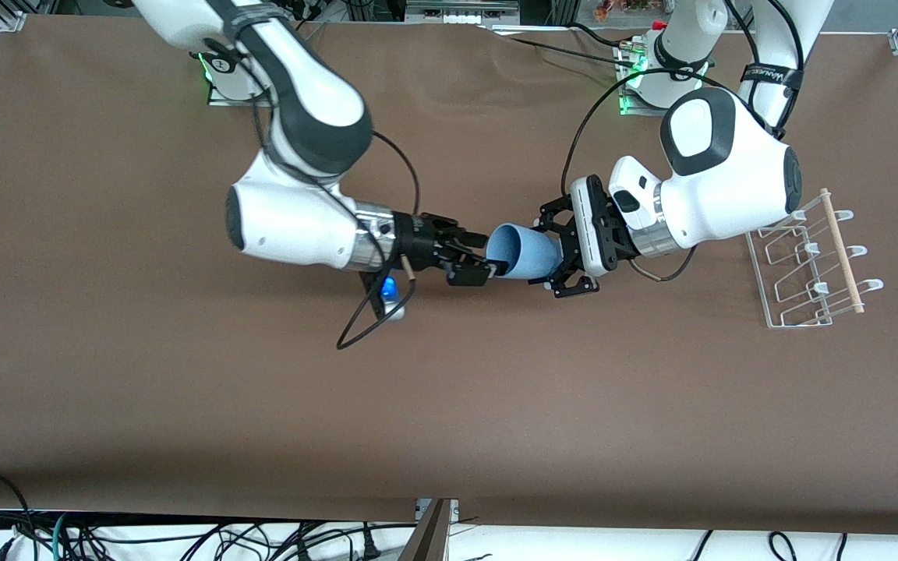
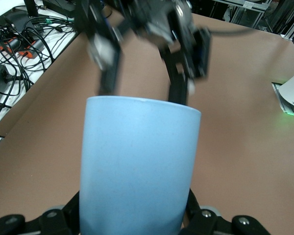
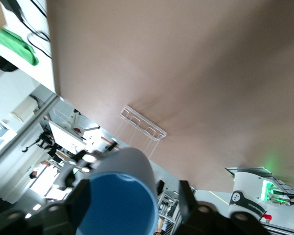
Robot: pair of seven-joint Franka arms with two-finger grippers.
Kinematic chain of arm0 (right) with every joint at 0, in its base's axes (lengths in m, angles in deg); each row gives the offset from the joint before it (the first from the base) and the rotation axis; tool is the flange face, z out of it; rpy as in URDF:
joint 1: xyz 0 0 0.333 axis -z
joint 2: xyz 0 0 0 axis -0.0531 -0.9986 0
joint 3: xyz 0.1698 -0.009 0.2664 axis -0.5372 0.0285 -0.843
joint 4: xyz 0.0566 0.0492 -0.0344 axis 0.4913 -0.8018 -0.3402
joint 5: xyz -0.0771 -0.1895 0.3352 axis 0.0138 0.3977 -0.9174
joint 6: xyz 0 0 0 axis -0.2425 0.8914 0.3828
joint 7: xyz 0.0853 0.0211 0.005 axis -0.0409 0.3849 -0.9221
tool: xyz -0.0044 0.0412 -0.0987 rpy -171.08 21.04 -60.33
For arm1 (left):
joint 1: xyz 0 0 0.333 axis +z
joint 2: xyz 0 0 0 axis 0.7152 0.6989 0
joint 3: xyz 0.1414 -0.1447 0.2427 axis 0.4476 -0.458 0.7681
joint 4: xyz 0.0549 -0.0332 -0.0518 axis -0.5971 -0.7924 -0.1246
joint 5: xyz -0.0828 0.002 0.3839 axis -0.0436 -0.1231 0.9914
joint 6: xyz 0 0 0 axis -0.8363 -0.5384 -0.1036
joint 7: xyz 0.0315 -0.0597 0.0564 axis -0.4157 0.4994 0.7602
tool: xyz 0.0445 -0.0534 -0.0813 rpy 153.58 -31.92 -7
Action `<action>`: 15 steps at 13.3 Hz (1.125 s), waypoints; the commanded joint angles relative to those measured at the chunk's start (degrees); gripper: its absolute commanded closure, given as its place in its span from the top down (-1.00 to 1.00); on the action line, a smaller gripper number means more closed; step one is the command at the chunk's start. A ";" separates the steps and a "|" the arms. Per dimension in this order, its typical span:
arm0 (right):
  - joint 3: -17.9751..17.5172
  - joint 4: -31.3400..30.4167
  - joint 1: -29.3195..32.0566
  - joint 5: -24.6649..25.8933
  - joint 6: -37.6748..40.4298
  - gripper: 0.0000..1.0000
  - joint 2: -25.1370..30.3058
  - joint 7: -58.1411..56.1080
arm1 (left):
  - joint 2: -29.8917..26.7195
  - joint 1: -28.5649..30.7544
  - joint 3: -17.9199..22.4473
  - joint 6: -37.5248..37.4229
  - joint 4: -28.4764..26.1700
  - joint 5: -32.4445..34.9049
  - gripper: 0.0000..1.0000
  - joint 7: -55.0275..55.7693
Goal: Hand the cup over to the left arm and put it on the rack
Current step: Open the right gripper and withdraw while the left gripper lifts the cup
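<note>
Cup point(image 1: 525, 251) sits in mid-air at the centre of the front frame, lying on its side above the brown counter point(image 1: 449, 405), between the two hands. Its base end is clenched in the left hand point(image 1: 566, 253), whose black fingers point(image 1: 574, 287) press on both sides of it. Its open mouth faces the right hand point(image 1: 479, 253); the wrist views show that hand's fingers point(image 2: 179, 83) standing spread to either side of the rim, released from the wall. Inside, the cup shows only its blue wall and holds nothing point(image 3: 118, 203). The white wire rack point(image 1: 811, 261) with its wooden dowel point(image 1: 841, 251) stands on the counter at the right of the front frame, well apart from the cup, its pegs bare.
</note>
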 commanded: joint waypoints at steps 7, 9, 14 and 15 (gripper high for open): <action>-0.27 0.09 22.45 9.17 23.93 0.97 5.85 -10.81 | -1.26 4.89 1.08 -12.64 0.21 9.91 -1.00 2.26; 0.25 0.18 26.15 9.71 28.42 0.97 6.12 -14.06 | -1.97 6.12 1.43 -16.42 0.73 17.11 -1.00 3.93; 6.31 0.18 28.71 9.80 31.16 0.98 8.49 -19.96 | -1.97 7.71 1.44 -30.03 6.26 44.16 -1.00 10.26; 6.93 0.18 28.88 10.06 31.77 0.98 8.66 -21.44 | -1.97 7.71 1.35 -32.85 7.32 50.31 -1.00 11.05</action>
